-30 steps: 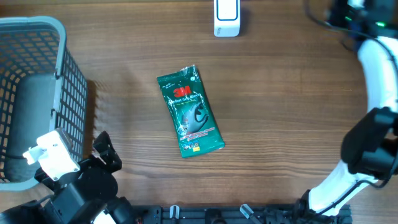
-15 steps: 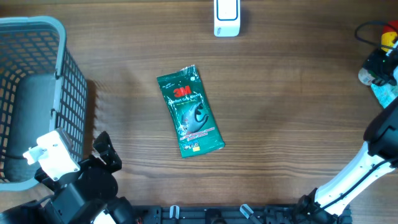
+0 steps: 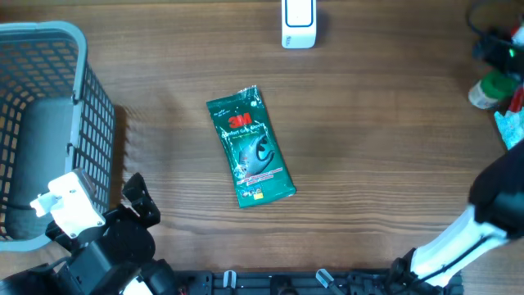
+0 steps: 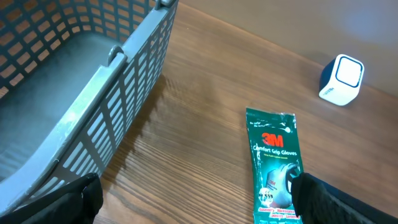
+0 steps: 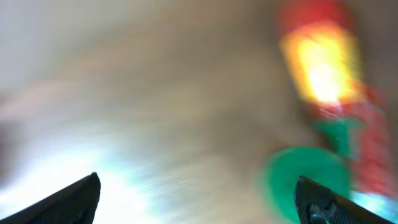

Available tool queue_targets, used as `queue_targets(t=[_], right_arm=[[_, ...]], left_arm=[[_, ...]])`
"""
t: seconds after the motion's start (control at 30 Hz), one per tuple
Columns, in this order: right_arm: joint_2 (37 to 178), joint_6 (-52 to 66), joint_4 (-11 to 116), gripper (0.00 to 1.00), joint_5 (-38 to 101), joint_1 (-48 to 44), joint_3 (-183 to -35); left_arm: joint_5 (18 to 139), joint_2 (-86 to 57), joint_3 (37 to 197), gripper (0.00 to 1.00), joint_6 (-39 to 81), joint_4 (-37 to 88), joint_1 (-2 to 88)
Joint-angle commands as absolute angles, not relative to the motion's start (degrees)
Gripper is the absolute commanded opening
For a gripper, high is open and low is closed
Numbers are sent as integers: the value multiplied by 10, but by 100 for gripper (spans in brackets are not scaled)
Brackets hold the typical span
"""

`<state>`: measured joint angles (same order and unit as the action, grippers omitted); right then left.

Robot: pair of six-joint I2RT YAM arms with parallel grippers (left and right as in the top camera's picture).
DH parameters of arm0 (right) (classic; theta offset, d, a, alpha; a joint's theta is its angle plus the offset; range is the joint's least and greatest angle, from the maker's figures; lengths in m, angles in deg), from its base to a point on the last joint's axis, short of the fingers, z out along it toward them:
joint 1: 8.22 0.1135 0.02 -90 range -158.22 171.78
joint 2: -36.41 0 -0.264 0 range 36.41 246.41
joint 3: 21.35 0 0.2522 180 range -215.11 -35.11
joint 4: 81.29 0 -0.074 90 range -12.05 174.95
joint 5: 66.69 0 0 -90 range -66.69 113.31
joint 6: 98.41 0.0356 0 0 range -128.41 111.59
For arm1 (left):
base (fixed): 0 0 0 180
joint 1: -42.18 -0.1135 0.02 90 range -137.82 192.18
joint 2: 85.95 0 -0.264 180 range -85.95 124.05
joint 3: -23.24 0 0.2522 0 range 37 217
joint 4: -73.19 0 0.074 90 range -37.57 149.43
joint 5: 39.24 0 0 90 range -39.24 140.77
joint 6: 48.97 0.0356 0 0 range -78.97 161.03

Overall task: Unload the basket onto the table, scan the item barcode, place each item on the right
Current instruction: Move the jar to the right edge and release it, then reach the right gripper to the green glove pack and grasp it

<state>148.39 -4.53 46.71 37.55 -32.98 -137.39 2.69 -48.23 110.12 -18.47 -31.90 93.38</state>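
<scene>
gaping wide: left end effector (image 4: 196,200), right end effector (image 5: 196,202)

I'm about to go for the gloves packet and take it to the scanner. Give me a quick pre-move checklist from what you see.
1. Left hand open, nothing in it: ok.
2. Gloves packet flat on the table, apart from basket and scanner: ok.
3. Which face to present for scanning: cannot tell; only the printed front shows.
4. Right hand open: ok.
5. Right wrist view usable: not ok, blurred.
</scene>
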Motion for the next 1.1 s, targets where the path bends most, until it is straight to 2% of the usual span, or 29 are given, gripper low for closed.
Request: queue_targets(t=[0.0, 0.07, 0.27, 0.33, 0.4, 0.5, 0.67, 0.83, 0.9, 0.97, 1.0, 1.03, 1.07], right_arm=[[1424, -37, 445, 100, 541, -234, -1395], [1425, -33, 421, 100, 577, -165, -1392], [1432, -8, 389, 100, 572, 63, -1317], [1440, 4, 408, 100, 504, 139, -1280], [1454, 99, 438, 100, 385, 212, -1239], [1488, 138, 467, 100, 278, 312, -1207], [1549, 162, 491, 100, 179, 410, -1206], [1612, 218, 478, 98, 124, 443, -1206], [1624, 270, 455, 80, 113, 442, -1206], [1627, 283, 447, 71, 117, 442, -1206], [1629, 281, 443, 63, 124, 442, -1206], [1630, 281, 436, 54, 127, 442, -1206], [1630, 281, 429, 37, 130, 442, -1206]], left_arm=[[24, -481, 1101, 100, -194, -319, 932], [23, -481, 1101, 100, -194, -319, 932], [24, -481, 1101, 100, -194, -319, 932], [24, -481, 1101, 100, -194, -319, 932], [24, -481, 1101, 100, -194, -319, 932], [24, -481, 1101, 100, -194, -319, 932], [24, -481, 1101, 100, -194, -319, 932], [24, -481, 1101, 100, -194, -319, 932], [24, -481, 1101, 100, -194, -319, 932], [24, -481, 1101, 100, -194, -319, 932], [24, -481, 1101, 100, -194, -319, 932], [23, -481, 1101, 100, -194, -319, 932], [24, -481, 1101, 100, -194, -319, 932]])
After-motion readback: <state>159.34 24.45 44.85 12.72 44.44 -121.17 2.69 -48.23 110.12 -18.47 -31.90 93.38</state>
